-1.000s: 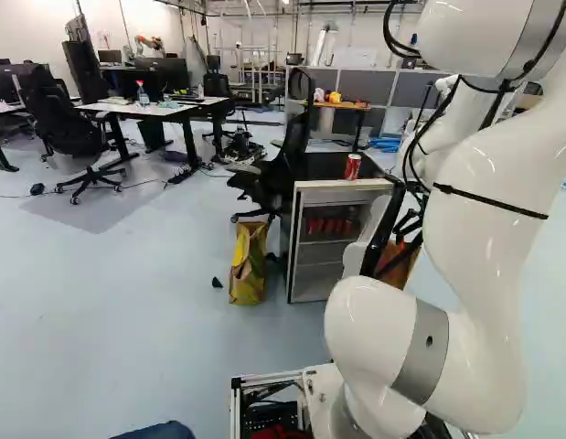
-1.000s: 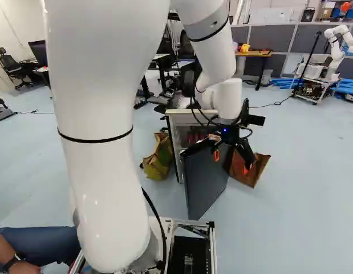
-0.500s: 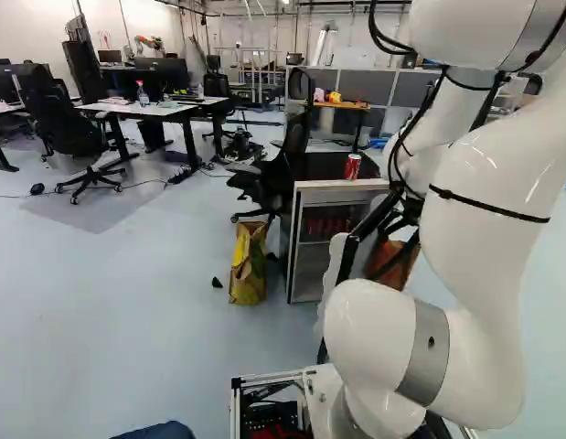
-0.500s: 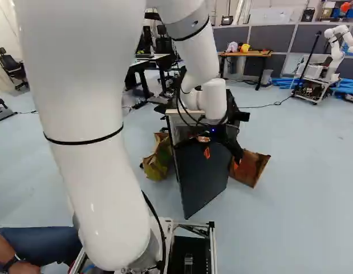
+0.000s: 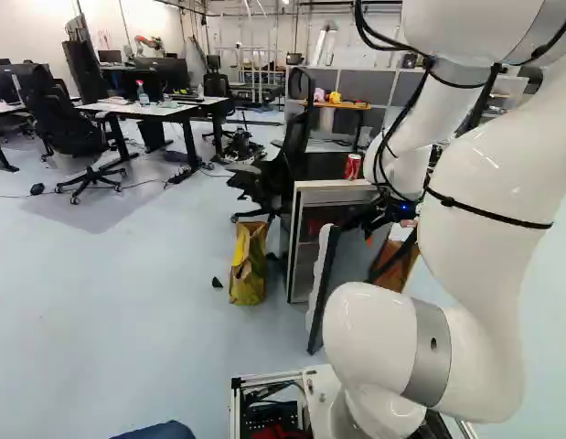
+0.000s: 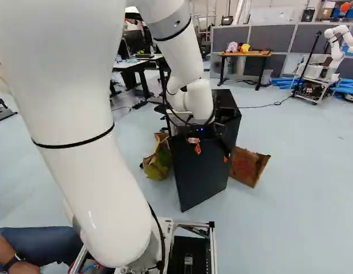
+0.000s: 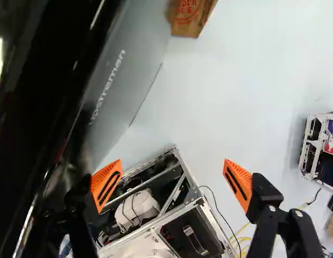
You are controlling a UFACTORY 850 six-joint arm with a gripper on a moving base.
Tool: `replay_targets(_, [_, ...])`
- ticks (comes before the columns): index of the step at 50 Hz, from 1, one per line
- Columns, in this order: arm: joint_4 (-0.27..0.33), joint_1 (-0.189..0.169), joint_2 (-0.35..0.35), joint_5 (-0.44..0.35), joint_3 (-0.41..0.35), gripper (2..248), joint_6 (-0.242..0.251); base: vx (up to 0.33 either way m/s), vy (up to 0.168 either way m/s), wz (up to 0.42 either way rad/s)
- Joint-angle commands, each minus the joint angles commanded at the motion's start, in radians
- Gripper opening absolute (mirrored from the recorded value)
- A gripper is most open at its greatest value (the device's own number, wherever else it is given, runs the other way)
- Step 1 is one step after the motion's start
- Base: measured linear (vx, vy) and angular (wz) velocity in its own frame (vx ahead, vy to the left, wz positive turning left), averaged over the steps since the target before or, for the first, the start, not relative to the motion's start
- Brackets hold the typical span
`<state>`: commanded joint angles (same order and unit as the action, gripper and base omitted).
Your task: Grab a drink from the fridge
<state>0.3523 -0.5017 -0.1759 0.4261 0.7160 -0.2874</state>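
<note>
Fingers (image 6: pixel 198 149) wide apart w/ slotted orange pads (image 7: pixel 242 177), nr flat dk fridge door (image 6: pixel 199 180), creased brn paper bag (image 6: pixel 248 166) beyond.

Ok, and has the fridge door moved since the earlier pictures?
Yes. In the left base view, the fridge door has swung toward closed, its free edge now farther left across the front of the fridge cabinet.

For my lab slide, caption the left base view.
White robot arm extended to a fridge with its door partly open, a red can on top and a yellow-brown bag alongside.
</note>
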Motion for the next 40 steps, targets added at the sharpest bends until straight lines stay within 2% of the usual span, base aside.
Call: replay_targets(40, [0.000, 0.150, 0.075, -0.219, -0.088, 247, 0.000, 0.000, 0.000, 0.000])
